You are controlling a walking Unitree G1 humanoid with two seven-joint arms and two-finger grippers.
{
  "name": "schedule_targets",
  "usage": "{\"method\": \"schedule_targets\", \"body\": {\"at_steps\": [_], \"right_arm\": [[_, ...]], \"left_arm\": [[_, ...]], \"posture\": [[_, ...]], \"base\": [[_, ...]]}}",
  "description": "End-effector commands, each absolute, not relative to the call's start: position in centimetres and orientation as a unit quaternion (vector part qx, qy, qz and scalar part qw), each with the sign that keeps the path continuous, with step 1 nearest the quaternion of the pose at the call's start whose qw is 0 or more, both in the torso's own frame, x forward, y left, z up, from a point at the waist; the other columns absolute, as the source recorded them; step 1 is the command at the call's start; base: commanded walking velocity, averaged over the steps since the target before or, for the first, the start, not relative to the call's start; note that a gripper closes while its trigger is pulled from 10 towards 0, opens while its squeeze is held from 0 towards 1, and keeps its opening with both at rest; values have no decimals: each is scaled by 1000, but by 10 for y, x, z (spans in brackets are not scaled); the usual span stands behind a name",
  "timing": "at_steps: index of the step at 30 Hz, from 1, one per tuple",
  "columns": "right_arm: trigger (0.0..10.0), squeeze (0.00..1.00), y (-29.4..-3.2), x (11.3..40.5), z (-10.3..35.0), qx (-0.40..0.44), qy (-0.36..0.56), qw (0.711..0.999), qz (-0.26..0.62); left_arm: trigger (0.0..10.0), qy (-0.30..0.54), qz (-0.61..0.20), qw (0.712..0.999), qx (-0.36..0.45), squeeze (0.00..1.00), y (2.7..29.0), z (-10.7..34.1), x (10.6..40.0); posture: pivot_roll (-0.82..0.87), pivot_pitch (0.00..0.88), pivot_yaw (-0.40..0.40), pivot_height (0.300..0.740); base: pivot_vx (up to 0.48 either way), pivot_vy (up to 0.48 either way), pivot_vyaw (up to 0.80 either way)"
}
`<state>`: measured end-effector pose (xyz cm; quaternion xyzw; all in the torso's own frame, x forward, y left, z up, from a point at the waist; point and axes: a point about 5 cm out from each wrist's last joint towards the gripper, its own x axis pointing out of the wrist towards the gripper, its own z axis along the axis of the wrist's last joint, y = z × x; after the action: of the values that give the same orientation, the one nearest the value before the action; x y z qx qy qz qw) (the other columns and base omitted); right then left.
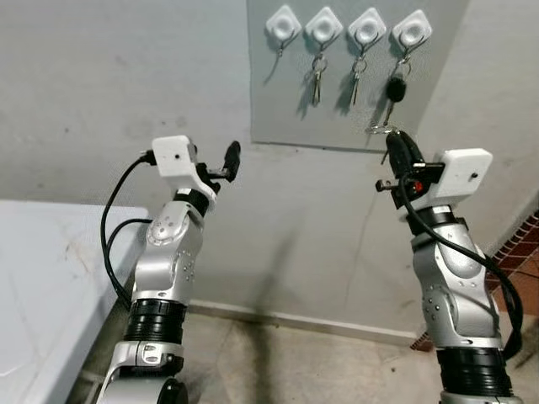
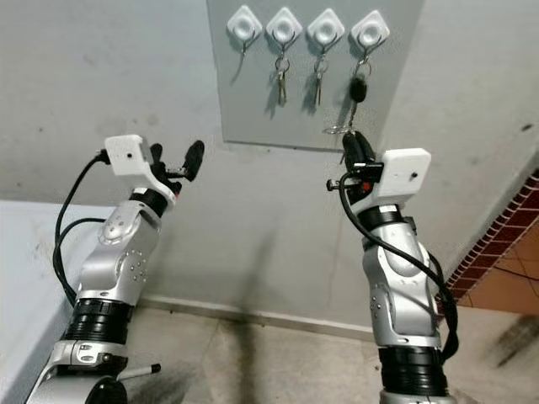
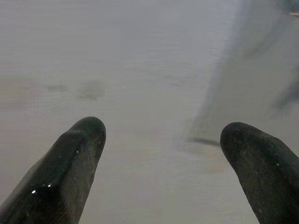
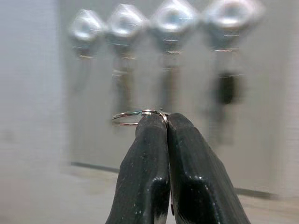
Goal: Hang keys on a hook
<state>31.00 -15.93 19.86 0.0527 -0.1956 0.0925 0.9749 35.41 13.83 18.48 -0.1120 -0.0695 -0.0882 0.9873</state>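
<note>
Below wall hooks (image 1: 347, 28), key ring (image 4: 135, 116) in right gripper (image 4: 167, 122).

arms: silver, black joint rings | wrists: white camera boxes, black cables | hands: long black fingers

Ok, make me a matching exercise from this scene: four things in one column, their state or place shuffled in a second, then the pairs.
Things:
1. leftmost hook
2. rightmost hook
3. right claw
4. left claw

States:
A. shut on a key ring
B. open, facing bare wall
C. holds a black-headed key
D. nothing hanging on it

Pairs: 1-D, 2-C, 3-A, 4-B
</note>
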Motion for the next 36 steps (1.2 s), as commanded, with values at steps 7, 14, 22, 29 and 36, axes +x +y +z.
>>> {"method": "schedule_targets", "body": {"at_steps": [7,14,22,29,36], "right_arm": [[10000,0,-155,309,205,51,-205,972,104],[10000,0,-154,310,202,49,-198,973,108],[10000,0,-151,312,203,44,-194,972,125],[10000,0,-148,315,205,38,-194,971,138],[10000,0,-144,315,203,40,-188,970,150]], "left_arm": [[10000,-75,-75,989,-103,0,141,191,354],[10000,-76,-92,988,-95,0,137,194,352],[10000,-71,-95,989,-83,0,134,193,352],[10000,-71,-86,990,-90,0,137,194,351],[10000,-71,-78,990,-90,0,138,194,348]], "posture": [[-66,0,20,740],[-63,0,17,740],[-59,0,11,740],[-51,0,2,740],[-45,0,-5,740]], "base": [[0,39,0],[0,0,0],[0,0,0],[0,0,0],[0,0,0]]}}
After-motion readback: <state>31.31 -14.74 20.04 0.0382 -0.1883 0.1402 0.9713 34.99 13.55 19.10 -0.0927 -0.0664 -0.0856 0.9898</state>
